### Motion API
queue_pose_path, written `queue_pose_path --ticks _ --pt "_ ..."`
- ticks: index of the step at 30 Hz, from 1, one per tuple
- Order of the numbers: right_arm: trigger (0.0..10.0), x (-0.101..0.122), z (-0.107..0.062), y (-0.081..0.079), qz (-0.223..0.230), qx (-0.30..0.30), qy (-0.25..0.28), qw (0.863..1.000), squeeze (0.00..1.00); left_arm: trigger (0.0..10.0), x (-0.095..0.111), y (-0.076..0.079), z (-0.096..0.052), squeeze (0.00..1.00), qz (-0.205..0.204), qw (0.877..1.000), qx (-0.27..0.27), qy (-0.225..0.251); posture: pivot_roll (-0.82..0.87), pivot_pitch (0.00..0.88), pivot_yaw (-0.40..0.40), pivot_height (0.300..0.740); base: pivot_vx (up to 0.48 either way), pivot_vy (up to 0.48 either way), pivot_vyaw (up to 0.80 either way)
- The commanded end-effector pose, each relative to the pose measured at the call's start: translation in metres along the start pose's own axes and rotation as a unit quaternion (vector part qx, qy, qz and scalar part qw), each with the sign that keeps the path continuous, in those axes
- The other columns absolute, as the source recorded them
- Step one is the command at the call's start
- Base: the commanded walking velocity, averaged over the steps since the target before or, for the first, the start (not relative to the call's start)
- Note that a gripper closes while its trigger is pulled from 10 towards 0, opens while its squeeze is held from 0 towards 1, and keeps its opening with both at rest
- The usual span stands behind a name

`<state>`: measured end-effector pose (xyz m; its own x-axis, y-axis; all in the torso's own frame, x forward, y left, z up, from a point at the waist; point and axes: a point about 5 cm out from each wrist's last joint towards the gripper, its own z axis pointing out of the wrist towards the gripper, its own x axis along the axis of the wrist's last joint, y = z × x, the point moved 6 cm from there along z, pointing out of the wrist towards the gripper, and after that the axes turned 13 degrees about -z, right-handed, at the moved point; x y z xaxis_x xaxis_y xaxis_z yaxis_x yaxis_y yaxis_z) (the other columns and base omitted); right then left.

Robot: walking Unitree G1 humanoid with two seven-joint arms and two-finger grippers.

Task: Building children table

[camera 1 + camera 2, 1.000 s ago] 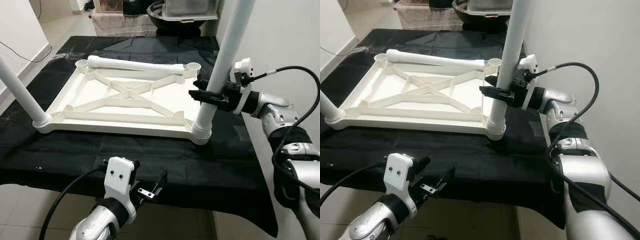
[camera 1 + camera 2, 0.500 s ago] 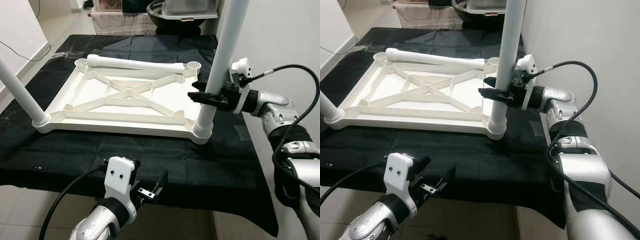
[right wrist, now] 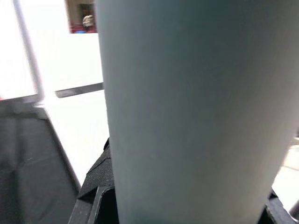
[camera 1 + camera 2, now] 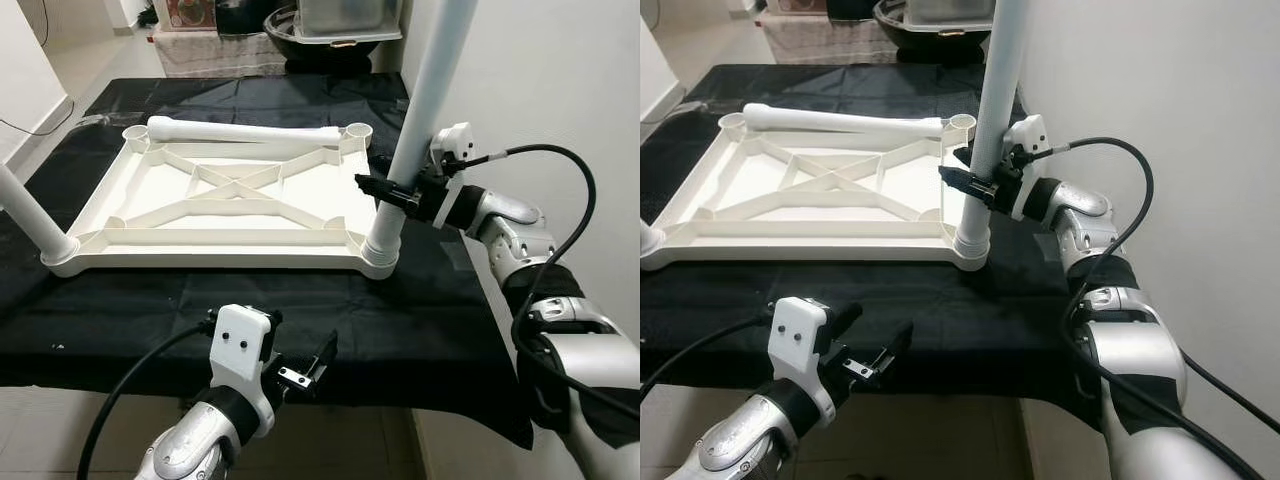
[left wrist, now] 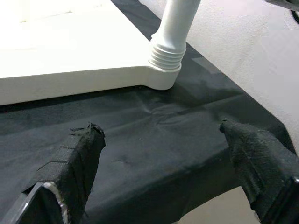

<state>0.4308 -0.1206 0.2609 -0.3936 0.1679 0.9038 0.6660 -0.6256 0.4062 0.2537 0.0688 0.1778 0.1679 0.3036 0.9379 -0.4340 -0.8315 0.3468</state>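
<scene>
Black cloth (image 4: 300, 310) over the whole work surface, draped off the front edge. White plastic tabletop (image 4: 215, 215) flipped upside down on the cloth, ribbed underside up, X-bracing across the middle, round sockets at the corners.

Taking the tabletop as the landmark: tall white leg (image 4: 415, 120) planted upright in its front right corner socket, threaded collar at the base, top running out of frame. Second leg (image 4: 25, 215) standing in the front left corner, leaning out a bit. Third leg (image 4: 245, 130) just lying loose along the back edge, end to end between the two back sockets, both of those still open.

Right arm (image 4: 520, 250) reaching in from the right side of the tabletop. Right gripper (image 4: 390, 192) clamped on the upright front right leg, low down, a little above the collar, black fingers either side of the tube. Nothing but pale tube up close in the right wrist view, with finger tips (image 3: 93, 196) peeking out at the sides.

Left gripper (image 4: 305, 372) hanging in front of the tabletop, above the cloth, inside its front edge, grasping nothing, fingers (image 5: 77, 158) spread wide apart and pointing toward the front right corner. Not touching cloth or tabletop.

Dark basin (image 4: 300, 30) with a grey bin in it, well behind the tabletop.
</scene>
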Motion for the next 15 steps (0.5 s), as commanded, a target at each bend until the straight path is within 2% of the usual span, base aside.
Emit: queue_pose_path --ticks 1,3,4,7,9,10,12,13,14,15 --pt "10.0 -0.041 -0.007 -0.013 0.030 -0.019 -0.068 0.997 0.00 10.0 -0.002 -0.006 0.000 0.00 0.005 1.000 0.006 -0.005 0.22 0.200 0.003 0.740 0.000 0.000 0.00" --pt "10.0 -0.043 -0.002 -0.018 0.025 -0.029 -0.086 0.996 0.00 10.0 0.000 -0.009 0.002 0.00 0.008 1.000 0.009 -0.001 0.21 0.197 0.004 0.740 0.000 0.000 0.00" --pt "10.0 -0.047 0.001 -0.018 0.025 -0.044 -0.107 0.993 0.00 10.0 0.001 -0.010 0.003 0.00 0.009 1.000 0.010 0.000 0.21 0.196 0.006 0.740 0.000 0.000 0.00" --pt "10.0 -0.050 0.002 -0.017 0.026 -0.059 -0.124 0.990 0.00 10.0 0.001 -0.010 0.003 0.00 0.010 1.000 0.010 0.001 0.21 0.196 0.006 0.740 0.000 0.000 0.00" --pt "10.0 -0.060 0.001 -0.007 0.029 -0.122 -0.171 0.977 0.00 10.0 0.003 -0.011 0.005 0.00 0.013 1.000 0.010 0.004 0.20 0.188 0.001 0.740 0.000 0.000 0.00" --pt "10.0 -0.060 0.001 -0.007 0.029 -0.122 -0.171 0.977 0.00 10.0 0.003 -0.011 0.005 0.00 0.013 1.000 0.010 0.004 0.20 0.188 0.001 0.740 0.000 0.000 0.00" --pt "10.0 -0.070 -0.004 0.001 0.049 -0.199 -0.210 0.956 0.00 10.0 0.005 -0.014 0.007 0.00 0.017 1.000 0.012 0.008 0.20 0.183 0.001 0.740 0.000 0.000 0.00" --pt "10.0 -0.070 -0.004 0.001 0.049 -0.199 -0.210 0.956 0.00 10.0 0.005 -0.014 0.007 0.00 0.017 1.000 0.012 0.008 0.20 0.183 0.001 0.740 0.000 0.000 0.00" --pt "10.0 -0.077 -0.008 0.001 0.077 -0.252 -0.232 0.936 0.00 10.0 0.007 -0.017 0.009 0.00 0.020 1.000 0.013 0.011 0.20 0.179 0.002 0.740 0.000 0.000 0.00" --pt "10.0 -0.080 -0.010 0.000 0.088 -0.282 -0.239 0.925 0.00 10.0 0.008 -0.018 0.011 0.00 0.022 1.000 0.013 0.013 0.20 0.173 0.005 0.740 0.000 0.000 0.00"
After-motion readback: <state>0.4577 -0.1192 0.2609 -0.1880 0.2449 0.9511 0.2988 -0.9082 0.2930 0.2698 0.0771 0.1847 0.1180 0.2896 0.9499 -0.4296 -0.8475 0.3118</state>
